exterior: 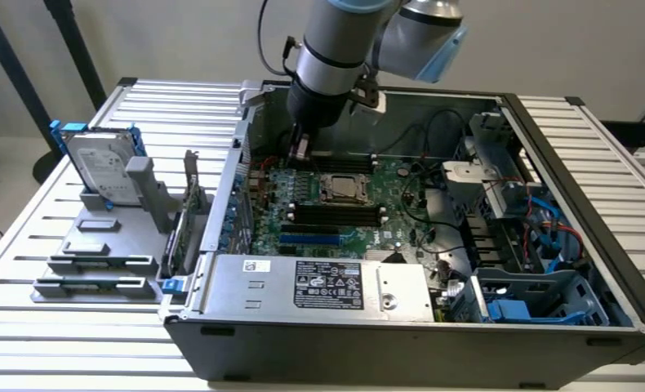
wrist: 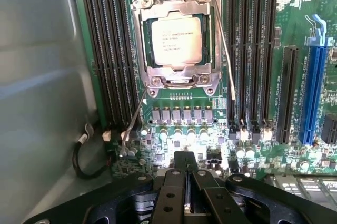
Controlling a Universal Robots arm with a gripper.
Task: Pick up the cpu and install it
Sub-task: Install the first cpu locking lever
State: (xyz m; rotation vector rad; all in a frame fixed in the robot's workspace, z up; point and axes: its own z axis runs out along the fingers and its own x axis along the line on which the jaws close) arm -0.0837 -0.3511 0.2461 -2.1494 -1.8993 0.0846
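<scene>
Your gripper (wrist: 185, 158) holds nothing: its black fingers (wrist: 177, 181) are pressed together, tips low over the motherboard (wrist: 295, 2) and just short of the row of small grey chokes (wrist: 179, 114). From here the main hazard looks like contact with the board. Shut fingers carried this low could scrape those chokes or the tiny parts around them. The thin wire lever (wrist: 226, 55) beside the socket stands free at its end, so a passing fingertip might hook it. The looped black cable (wrist: 84, 155) by the case wall could also snag. The cpu (wrist: 175, 39) is not in your grasp. It lies flat in the socket, silver top up, inside the metal socket frame (wrist: 174, 80) and flanked by the black memory slots (wrist: 108, 50). It sits straight ahead of the fingertips, beyond the chokes and well apart from them. I cannot tell whether the frame is latched down over it.
</scene>
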